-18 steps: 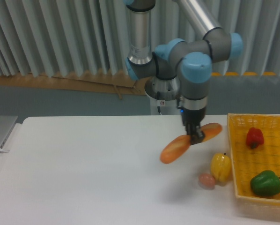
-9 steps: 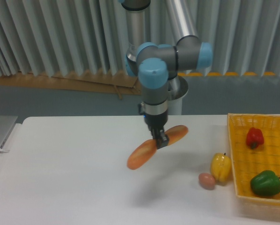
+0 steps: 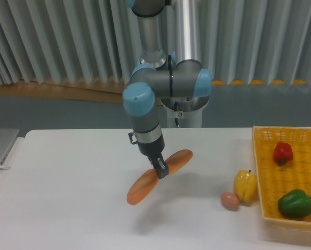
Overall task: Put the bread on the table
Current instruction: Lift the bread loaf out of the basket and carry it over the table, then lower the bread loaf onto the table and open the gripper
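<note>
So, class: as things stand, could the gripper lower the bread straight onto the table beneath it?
Probably yes. The gripper holds the bread at its middle, above a bare stretch of the table; the egg and yellow pepper lie well off to the side.

Grey corrugated wall behind, brown board below.

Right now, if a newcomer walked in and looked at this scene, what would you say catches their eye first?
First, the bread, held tilted above the middle of the table, clamped at its middle in the gripper, its shadow below. Next, the yellow basket at the right edge, holding a red pepper and a green pepper. A yellow pepper and an egg sit on the table beside it.
</note>
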You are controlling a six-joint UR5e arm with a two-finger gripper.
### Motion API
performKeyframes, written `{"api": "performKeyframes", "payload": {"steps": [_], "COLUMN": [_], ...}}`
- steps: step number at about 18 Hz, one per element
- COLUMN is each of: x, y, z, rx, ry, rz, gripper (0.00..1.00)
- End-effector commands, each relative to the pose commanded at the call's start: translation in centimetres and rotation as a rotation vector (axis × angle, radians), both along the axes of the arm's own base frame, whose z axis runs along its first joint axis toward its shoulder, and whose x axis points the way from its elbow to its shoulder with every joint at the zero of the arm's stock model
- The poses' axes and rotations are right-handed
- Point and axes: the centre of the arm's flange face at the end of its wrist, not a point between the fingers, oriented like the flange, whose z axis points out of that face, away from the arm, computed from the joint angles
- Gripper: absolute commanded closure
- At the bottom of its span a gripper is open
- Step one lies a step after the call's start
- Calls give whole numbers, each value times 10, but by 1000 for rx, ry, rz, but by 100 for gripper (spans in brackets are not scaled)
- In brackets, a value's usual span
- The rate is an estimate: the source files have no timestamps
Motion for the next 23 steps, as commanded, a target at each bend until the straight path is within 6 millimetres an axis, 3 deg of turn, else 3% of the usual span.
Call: {"api": "performKeyframes", "payload": {"steps": [6, 8, 10, 11, 23], "x": [2, 2, 1, 1, -1], "y": [9, 10, 11, 11, 12], "z": [-14, -15, -16, -16, -4], "rx": [1, 5, 8, 9, 23], "ry": [0, 3, 4, 5, 12], "rz": [-3, -3, -5, -6, -50], "gripper": [63, 56, 36, 2, 0]}}
